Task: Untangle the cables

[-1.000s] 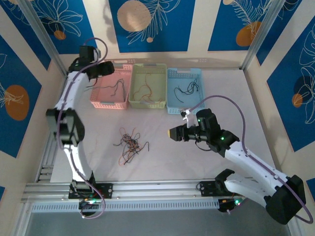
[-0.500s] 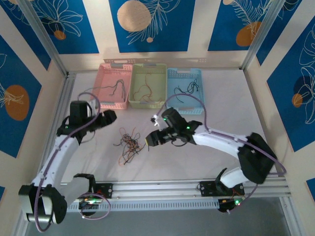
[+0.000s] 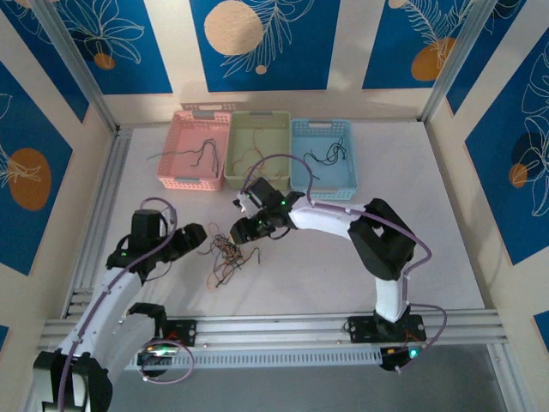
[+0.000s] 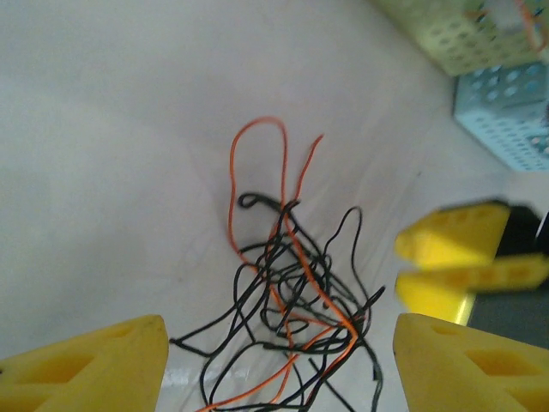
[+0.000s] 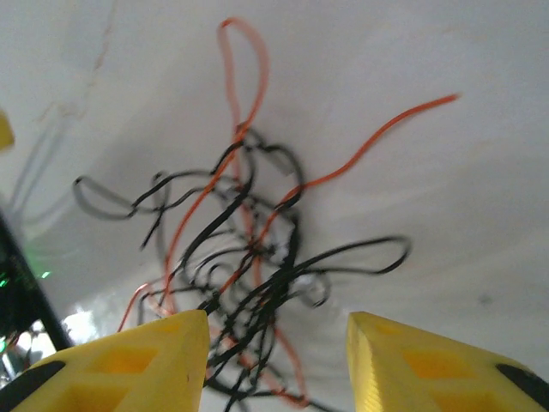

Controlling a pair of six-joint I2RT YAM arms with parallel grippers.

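Mid-table on the smooth white surface [image 3: 343, 257], the cables [image 3: 227, 257] lie in a loose knot of hair-thin black and orange-red loops. Left gripper [image 4: 281, 348] faces it, blunt yellow wedge fingers [image 4: 94, 365] spread wide. Right gripper [image 5: 276, 330] opposite has narrower jaws, apart, with strands running between them.

This looks like a robot lab cell. A white table [image 3: 412, 172] is boxed in by aluminium posts [image 3: 77, 73] and printed blue-and-cream panels [image 3: 300, 51]. A left arm [image 3: 99, 300] and a right arm [image 3: 326, 219] are bolted to a slotted rail [image 3: 274, 329] at the near edge. Three plastic baskets [image 3: 256, 181] line the back.
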